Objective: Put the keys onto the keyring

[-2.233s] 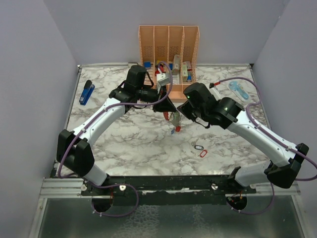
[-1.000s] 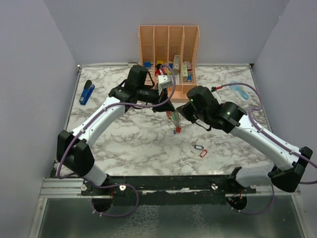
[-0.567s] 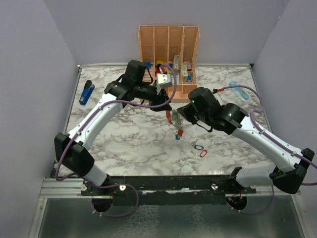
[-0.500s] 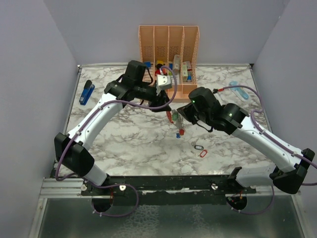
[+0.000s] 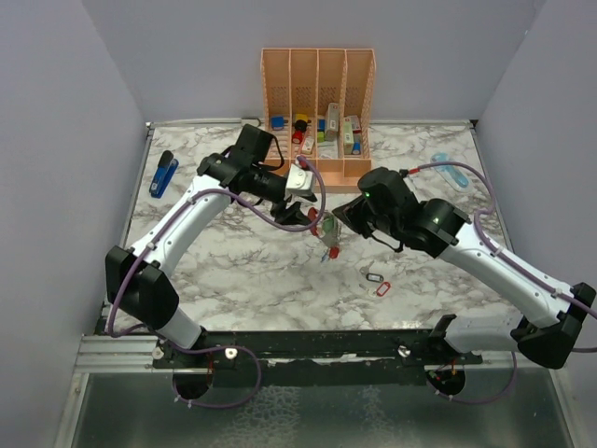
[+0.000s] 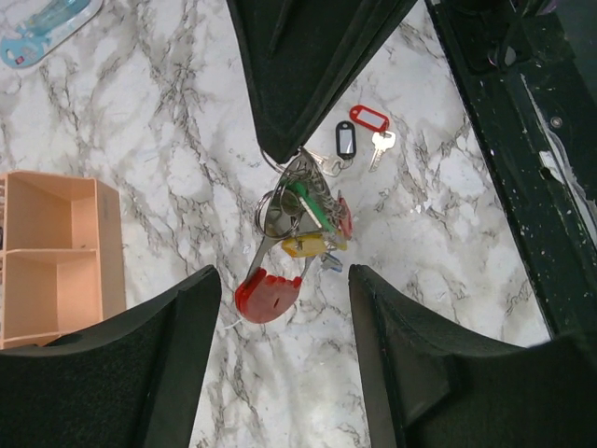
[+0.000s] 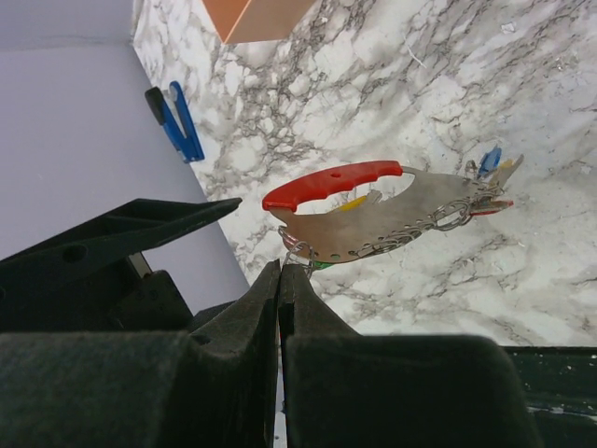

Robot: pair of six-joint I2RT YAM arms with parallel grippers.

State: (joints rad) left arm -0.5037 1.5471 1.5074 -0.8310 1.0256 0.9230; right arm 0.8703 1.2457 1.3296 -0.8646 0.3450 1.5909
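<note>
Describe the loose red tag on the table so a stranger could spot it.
On the marble table, look right of centre near the front edge. Two small tags lie together there; the red tag is the oval loop, closer to the edge than the black tag.

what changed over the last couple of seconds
The left end effector opened, let go at the keyring and drew back slightly. The right end effector stays shut on the keyring, which hangs over the table with keys on it. The loose keys have not moved.
</note>
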